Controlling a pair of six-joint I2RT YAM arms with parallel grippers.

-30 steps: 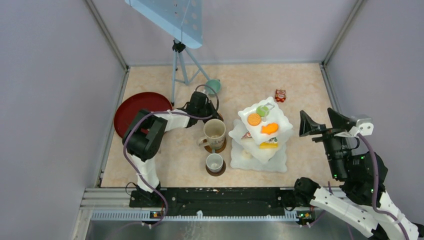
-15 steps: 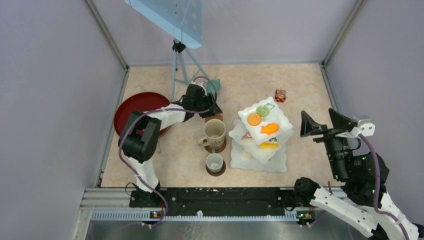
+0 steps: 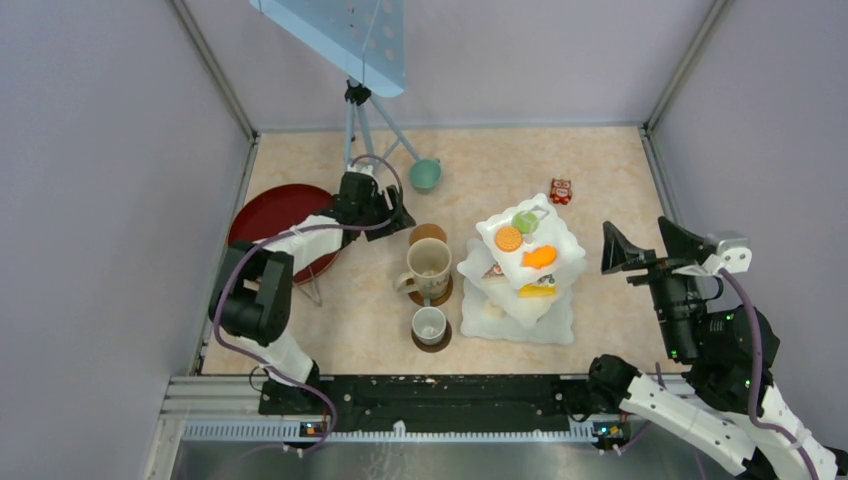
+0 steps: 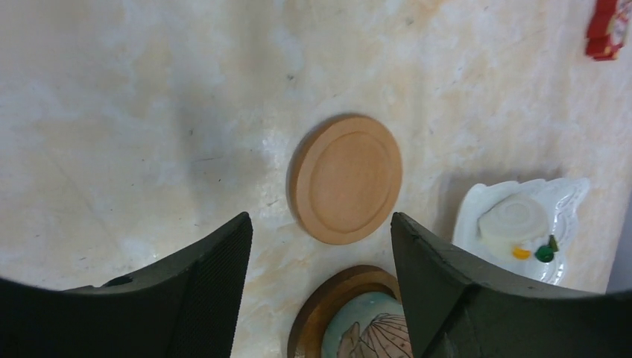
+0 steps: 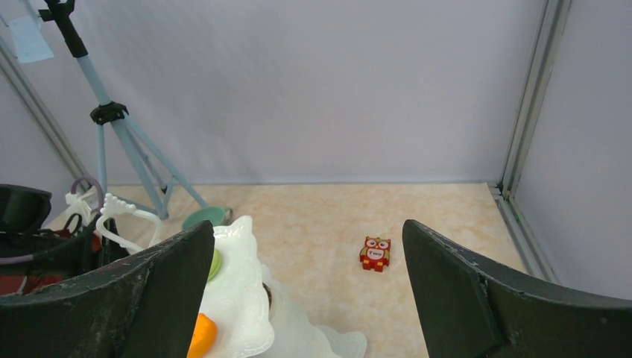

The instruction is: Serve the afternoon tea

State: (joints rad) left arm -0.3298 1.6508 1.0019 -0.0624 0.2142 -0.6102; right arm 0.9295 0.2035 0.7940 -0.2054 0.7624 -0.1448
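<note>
While my left arm swings back toward the tray: the third coaster, half covered by my left gripper a second ago, now lies bare on the table, just behind the beige mug.
What it means: the coaster looks set down and released. My guess is the teal mug goes on it next.
Left gripper: fingers spread wide with nothing between them. The wrist view looks straight down on the bare coaster.
Right gripper: spread wide and empty, raised to the right of the stand, unmoved over the last second.
Stand: three tiers, beside the beige mug. The top tier carries a round orange cookie, a green piece and an orange cake. A yellow cake sits on the middle tier. The rest of the lower tiers is mostly hidden.
Beige mug: upright on its own coaster, no drink visible inside.
Teal mug: by the tripod foot, apart from the bare coaster and on none itself. I cannot tell its contents.
Grey mug: nearest my bases, on a coaster, nothing showing inside.
Owl toy: on the table behind the stand, on no tier.
</note>
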